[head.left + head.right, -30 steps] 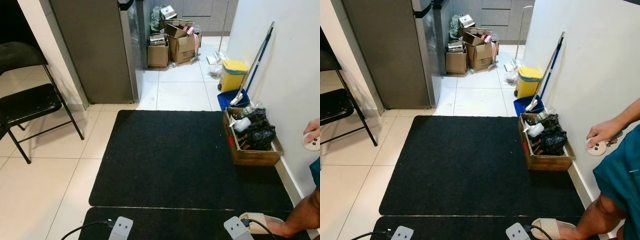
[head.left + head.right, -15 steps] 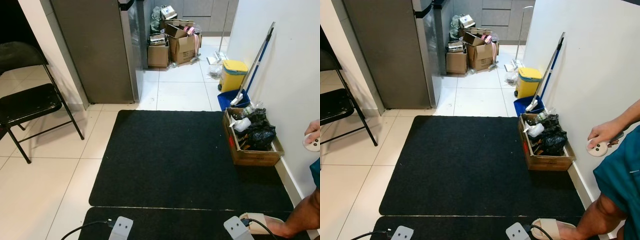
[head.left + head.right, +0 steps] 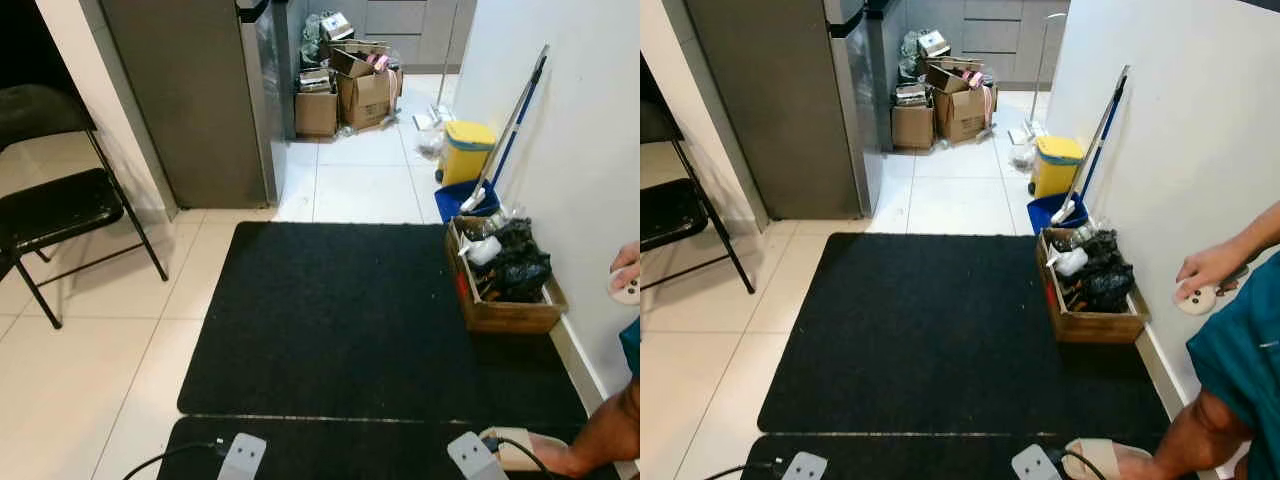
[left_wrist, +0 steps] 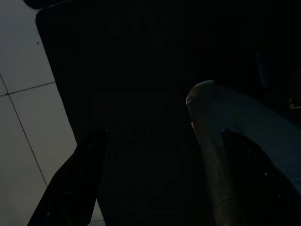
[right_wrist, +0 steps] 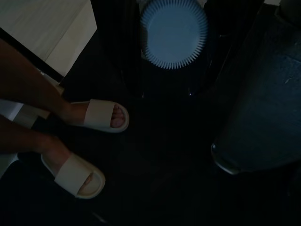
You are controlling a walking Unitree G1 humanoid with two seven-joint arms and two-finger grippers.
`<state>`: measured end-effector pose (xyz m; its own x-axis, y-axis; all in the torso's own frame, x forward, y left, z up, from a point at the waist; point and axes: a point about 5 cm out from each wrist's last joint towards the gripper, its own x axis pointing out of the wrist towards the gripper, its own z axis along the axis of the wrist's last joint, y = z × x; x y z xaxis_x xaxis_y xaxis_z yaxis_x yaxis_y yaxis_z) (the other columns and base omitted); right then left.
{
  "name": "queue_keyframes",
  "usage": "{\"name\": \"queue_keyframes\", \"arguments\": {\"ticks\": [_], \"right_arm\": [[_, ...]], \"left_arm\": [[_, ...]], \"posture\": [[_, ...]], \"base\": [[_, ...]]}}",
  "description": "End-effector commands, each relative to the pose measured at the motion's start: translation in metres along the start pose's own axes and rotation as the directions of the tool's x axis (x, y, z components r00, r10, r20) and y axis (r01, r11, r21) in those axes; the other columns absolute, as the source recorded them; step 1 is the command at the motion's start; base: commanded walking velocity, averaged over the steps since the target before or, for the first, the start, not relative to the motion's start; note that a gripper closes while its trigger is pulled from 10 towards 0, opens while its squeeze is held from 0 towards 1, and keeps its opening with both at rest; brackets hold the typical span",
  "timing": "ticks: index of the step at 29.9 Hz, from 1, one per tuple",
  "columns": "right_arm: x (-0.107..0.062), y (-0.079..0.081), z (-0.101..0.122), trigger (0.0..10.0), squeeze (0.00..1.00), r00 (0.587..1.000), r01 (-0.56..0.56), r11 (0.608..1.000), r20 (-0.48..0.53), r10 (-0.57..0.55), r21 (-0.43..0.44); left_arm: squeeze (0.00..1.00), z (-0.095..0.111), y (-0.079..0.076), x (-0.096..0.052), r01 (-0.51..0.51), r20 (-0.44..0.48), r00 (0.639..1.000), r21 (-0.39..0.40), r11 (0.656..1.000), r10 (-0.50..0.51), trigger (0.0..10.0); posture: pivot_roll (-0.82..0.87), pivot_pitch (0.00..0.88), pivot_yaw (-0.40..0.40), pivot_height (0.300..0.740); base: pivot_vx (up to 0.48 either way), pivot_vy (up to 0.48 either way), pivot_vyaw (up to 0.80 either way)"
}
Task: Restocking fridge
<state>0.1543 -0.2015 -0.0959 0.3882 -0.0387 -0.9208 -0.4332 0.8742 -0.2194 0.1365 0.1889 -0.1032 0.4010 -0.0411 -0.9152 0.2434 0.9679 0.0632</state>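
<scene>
The tall grey fridge point(image 3: 190, 100) stands ahead on the left with its door closed, beyond the black mat point(image 3: 350, 310) I stand on. Both arms hang idle at my sides: the left arm's wrist point(image 3: 243, 456) and the right arm's wrist point(image 3: 472, 455) show low over the mat's near seam. The left wrist view is dark, with mat and pale tiles point(image 4: 23, 117) below. In the right wrist view a round, ribbed, pale blue disc point(image 5: 173, 33) sits close in front; what it belongs to is unclear.
A person stands at my right by the white wall, in beige slippers point(image 5: 101, 115), one hand holding a small white round thing point(image 3: 1193, 297). A wooden crate of black bags point(image 3: 505, 275), a yellow bin point(image 3: 468, 148), a mop point(image 3: 510, 125), cardboard boxes point(image 3: 345, 90) and a black folding chair point(image 3: 60, 205) are around.
The camera has shifted very slightly. Nothing in the scene has visibly moved, and both arms hang as before.
</scene>
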Motion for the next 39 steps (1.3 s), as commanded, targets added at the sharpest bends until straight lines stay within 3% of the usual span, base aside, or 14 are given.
{"name": "queue_keyframes", "arguments": {"ticks": [1, 39], "right_arm": [[-0.0004, -0.003, -0.0027, 10.0, 0.0, 1.0, 0.007, 1.0, -0.013, -0.007, 0.001], [-0.0006, 0.0012, -0.0091, 10.0, 0.0, 1.0, -0.002, 1.0, -0.027, 0.002, 0.006]], "left_arm": [[0.0, -0.0015, -0.0056, 0.0006, 0.017, -0.012, 1.0, -0.006, 1.0, -0.017, 10.0], [0.0, -0.0032, -0.0051, 0.0003, 0.019, -0.013, 1.0, 0.003, 1.0, -0.019, 10.0]], "posture": [[-0.04, 0.0, -0.031, 0.74], [-0.04, 0.0, -0.023, 0.74]], "base": [[0.307, 0.0, 0.0], [0.298, 0.0, 0.0]]}}
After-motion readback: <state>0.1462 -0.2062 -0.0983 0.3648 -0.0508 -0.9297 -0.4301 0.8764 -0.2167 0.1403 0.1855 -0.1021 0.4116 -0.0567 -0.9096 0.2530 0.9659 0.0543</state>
